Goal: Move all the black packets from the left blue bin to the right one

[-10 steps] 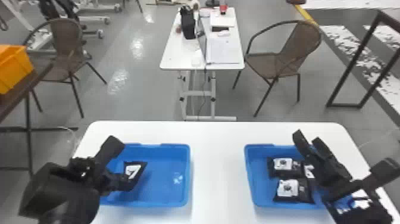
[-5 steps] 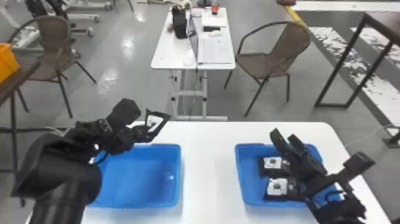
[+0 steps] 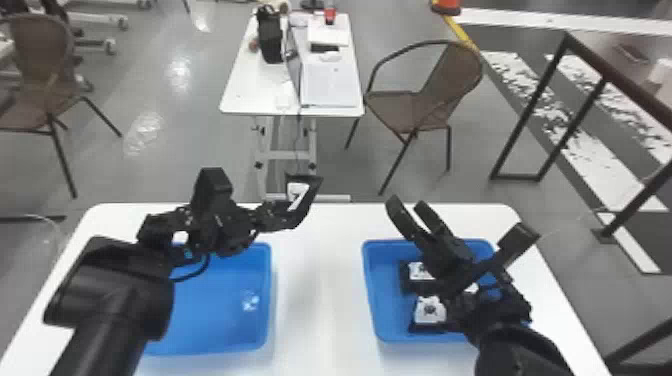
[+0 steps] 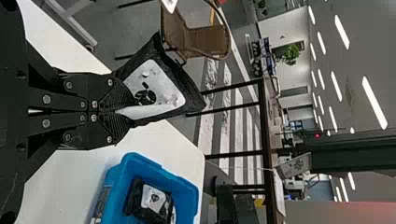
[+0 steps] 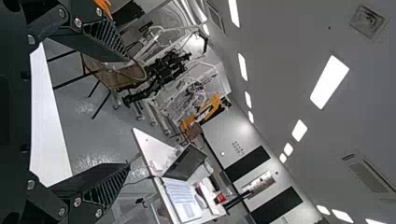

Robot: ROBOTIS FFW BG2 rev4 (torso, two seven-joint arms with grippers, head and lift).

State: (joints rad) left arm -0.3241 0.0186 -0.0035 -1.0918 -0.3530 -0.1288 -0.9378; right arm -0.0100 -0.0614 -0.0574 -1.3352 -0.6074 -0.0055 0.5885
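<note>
Head view: the left claw [image 3: 286,214] holds a black packet [image 3: 311,199], between one and two o'clock from the left bin [image 3: 269,300]. The right claw [image 3: 407,204] is wide, its tips near twelve o'clock of the right bin [image 3: 371,300], where more black packets [image 3: 429,311] lie.

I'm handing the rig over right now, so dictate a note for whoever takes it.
Left gripper: shut on a black packet with a white label, raised above the table.
Right gripper: open, over the blue rectangular right bin.
Done: at least two more black packets lie in that bin.
To do: add the held packet, then check the blue left bin, partly hidden by the arm.
</note>
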